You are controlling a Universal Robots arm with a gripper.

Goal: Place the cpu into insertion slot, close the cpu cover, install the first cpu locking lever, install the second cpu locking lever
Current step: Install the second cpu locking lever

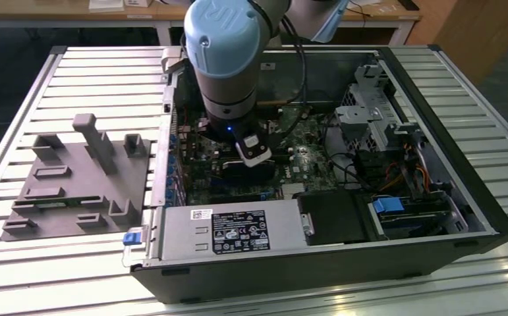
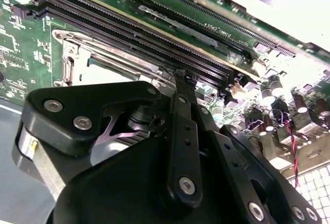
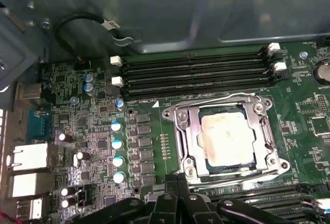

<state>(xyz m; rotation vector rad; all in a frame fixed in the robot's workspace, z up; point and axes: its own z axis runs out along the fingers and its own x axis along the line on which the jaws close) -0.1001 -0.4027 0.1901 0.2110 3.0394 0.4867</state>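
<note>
In the first wrist view the cpu (image 3: 227, 134), a dull silver square, lies in the insertion slot (image 3: 219, 168) on the green motherboard. The silvery cpu cover (image 3: 180, 131) lies flat around it, and the chip shows through its window. Thin wire levers (image 3: 216, 100) run along two sides of the socket. My gripper (image 3: 178, 182) is shut, its black fingertips together just off the socket's edge, with nothing seen between them. In the second wrist view the fingers (image 2: 181, 110) point at the cover's corner (image 2: 72, 54). The exterior view has the gripper (image 1: 252, 164) low inside the open computer case.
Black memory slots (image 3: 196, 72) run beside the socket, and blue-topped capacitors (image 3: 117, 144) stand on the other side. A grey power supply box (image 1: 227, 230) fills the case's near end and a drive cage (image 1: 377, 125) its right. A grey parts fixture (image 1: 69, 184) lies at the exterior view's left.
</note>
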